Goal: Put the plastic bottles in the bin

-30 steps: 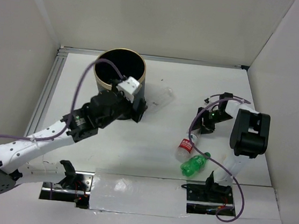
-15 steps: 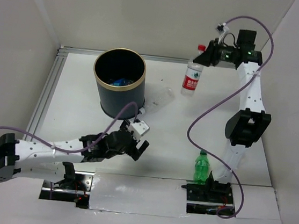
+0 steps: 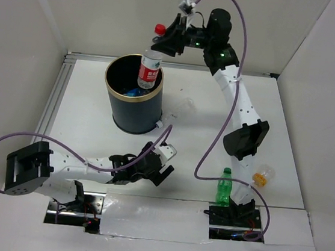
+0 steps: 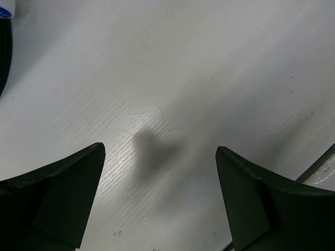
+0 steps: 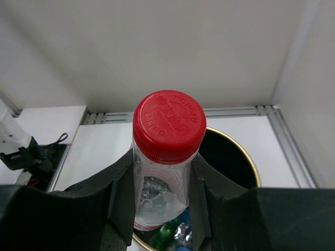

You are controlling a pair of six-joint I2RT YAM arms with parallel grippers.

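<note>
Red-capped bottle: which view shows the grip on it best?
Right wrist: the bottle fills the frame, neck clamped in the right hand. Top view shows it whole but small, over the bin. Left wrist shows none of it.

I hold the red-capped clear bottle upright above the open mouth of the dark, gold-rimmed bin. A green bottle lies on its side, well apart from the bin.
</note>
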